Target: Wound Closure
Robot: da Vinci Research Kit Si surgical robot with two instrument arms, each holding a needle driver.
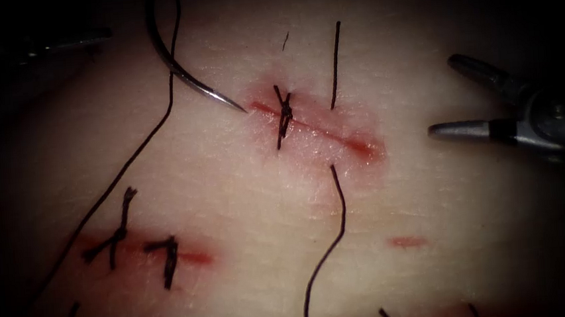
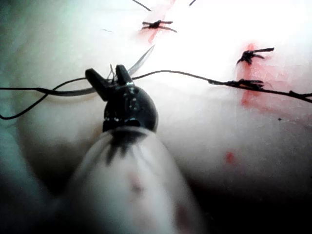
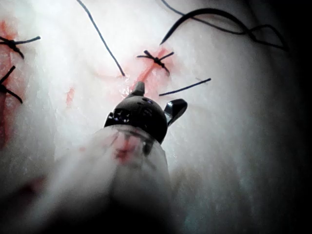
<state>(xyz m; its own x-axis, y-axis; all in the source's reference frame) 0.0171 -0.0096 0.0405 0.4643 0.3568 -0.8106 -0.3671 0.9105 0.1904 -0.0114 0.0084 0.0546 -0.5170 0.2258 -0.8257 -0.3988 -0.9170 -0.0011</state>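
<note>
1. The tissue (image 1: 246, 207) carries everything, a pale skin surface.
2. On it, toward 12 o'clock, the needle (image 1: 183, 72) lies free, tip just beside the cut (image 1: 324, 130).
3. Thread (image 1: 123, 163) trails toward 8 o'clock.

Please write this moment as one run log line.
left tool open, empty | right tool open, empty | needle loose on tissue, left of cut

Right tool (image 3: 158, 100) jaws spread, holding nothing, near the cut (image 3: 148, 73). One knotted stitch (image 3: 156, 59) crosses it; needle (image 3: 204, 17) lies free beyond.
</note>
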